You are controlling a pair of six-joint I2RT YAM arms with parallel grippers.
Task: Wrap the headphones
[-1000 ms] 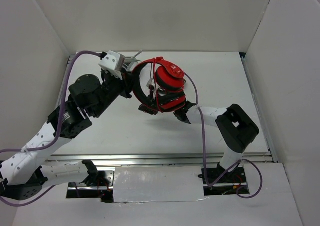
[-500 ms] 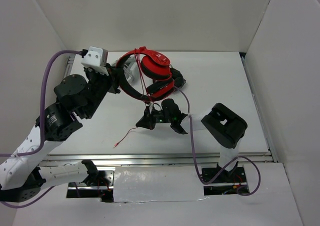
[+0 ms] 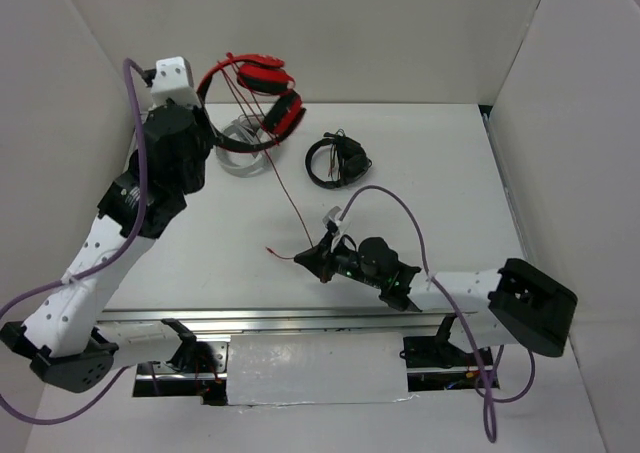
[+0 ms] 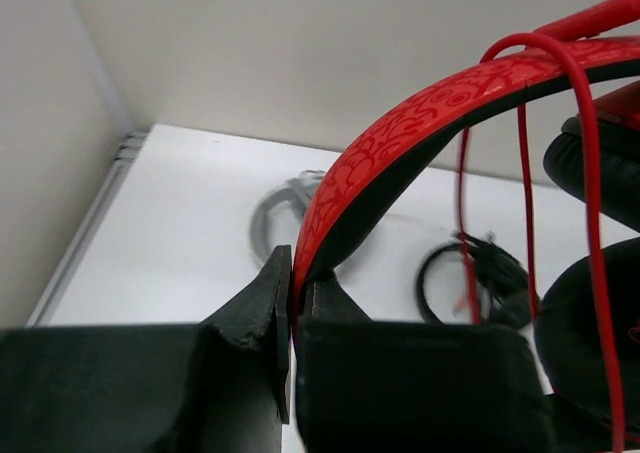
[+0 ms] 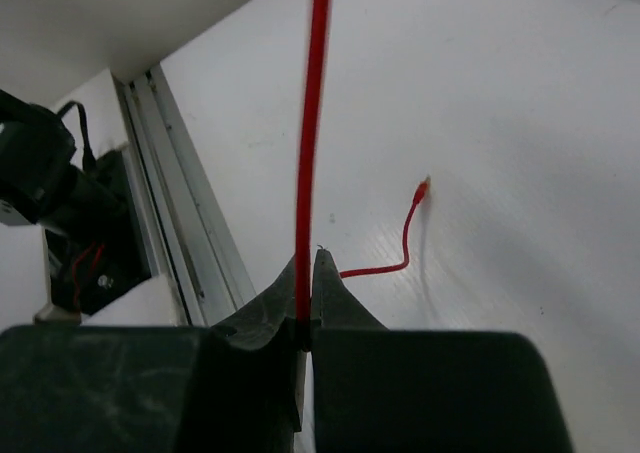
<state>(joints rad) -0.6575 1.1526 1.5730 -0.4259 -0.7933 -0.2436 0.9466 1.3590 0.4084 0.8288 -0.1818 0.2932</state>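
Where the wrap stands: early, by my reading. A few red strands cross the headband (image 4: 400, 143) in the left wrist view, but a long run of cable (image 3: 280, 178) is not yet wound on.
table (image 3: 450, 193): below the headphones (image 3: 283, 113), which hang clear of it.
left gripper (image 4: 293, 283): jaws clamped on the headband, holding the headphones aloft.
black headphones (image 3: 335, 158): on the table, right of the red pair and nearer to me.
grey-white headphones (image 3: 240, 133): on the table, just under the red pair.
right gripper (image 3: 318, 260): well apart from the headphones, toward the near edge, fingers pinched together on the cable.
cable run: drawn straight from the headphones down to the right gripper.
plug end (image 5: 424, 183): a free tail past the right gripper, lying on the table, farthest from the headphones.
left to do: I judge the rest of the length must go round the headphones, then the tail be tucked.
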